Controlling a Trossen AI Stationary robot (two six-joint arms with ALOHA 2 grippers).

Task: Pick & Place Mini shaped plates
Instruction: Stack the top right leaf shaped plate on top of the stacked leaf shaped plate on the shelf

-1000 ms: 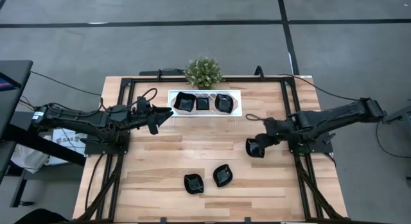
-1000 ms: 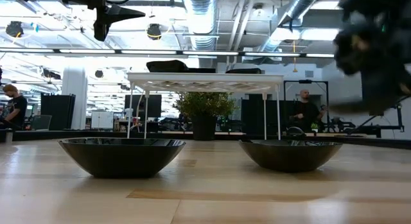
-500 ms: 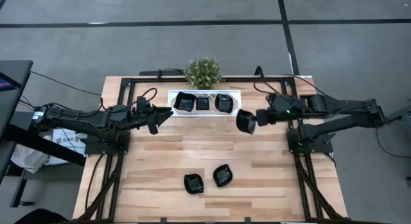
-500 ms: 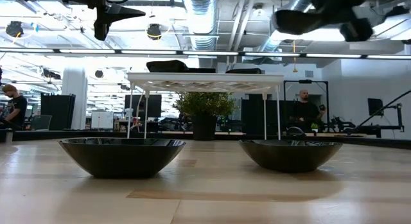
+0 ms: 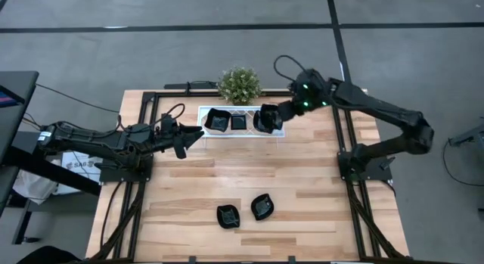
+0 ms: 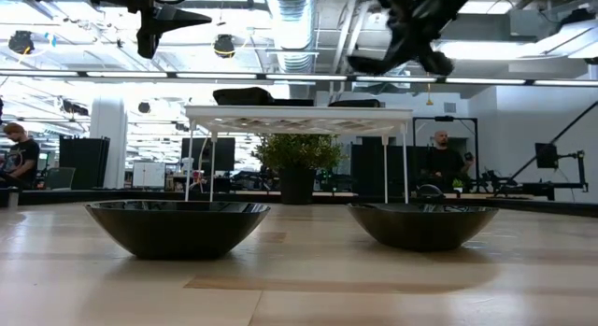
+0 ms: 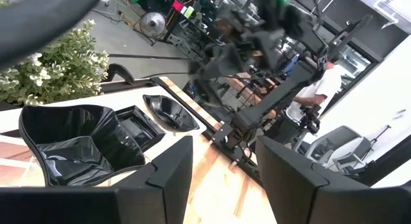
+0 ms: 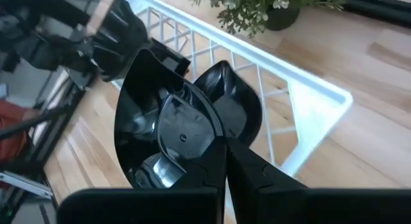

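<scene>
Glossy black mini shaped plates lie on the pale, wood-grained worktop. The tray is white with an open lattice pattern. The potted plant has green leaves flecked with cream. Both arms are dark, and the floor is grey.

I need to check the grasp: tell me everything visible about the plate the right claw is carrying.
The carried plate is a small glossy black dish with a shallow hollow and a pointed corner. The right claw, shut, pinches its rim and holds it tilted above the right end of the white lattice tray, over a plate already lying there.
</scene>
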